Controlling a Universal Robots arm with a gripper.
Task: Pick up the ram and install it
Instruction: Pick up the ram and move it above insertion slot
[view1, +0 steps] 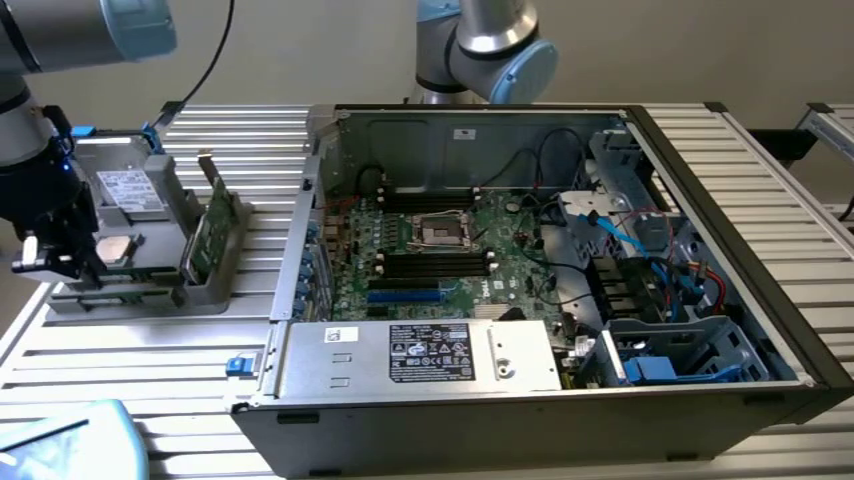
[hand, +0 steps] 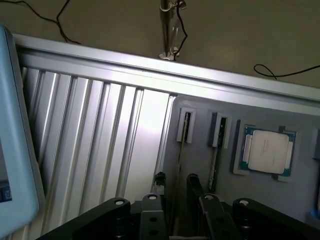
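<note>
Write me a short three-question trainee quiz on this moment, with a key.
1. True or false: the gripper is shut on something.
2. Where is the processor chip? A) in the gray parts holder B) in the motherboard socket C) between the gripper's fingers
3. On which side of the exterior view does the holder stand from the computer case?
Key: 1 false, jaws open and empty; 2 A; 3 left.

The arm (view1: 483, 40) is classic UR stuff: silver-grey tubes with pale blue caps (view1: 134, 25) on the joints. The gripper (hand: 176, 184) is all matte black, chunky links dotted with shiny round screw heads (hand: 119, 202).
</note>
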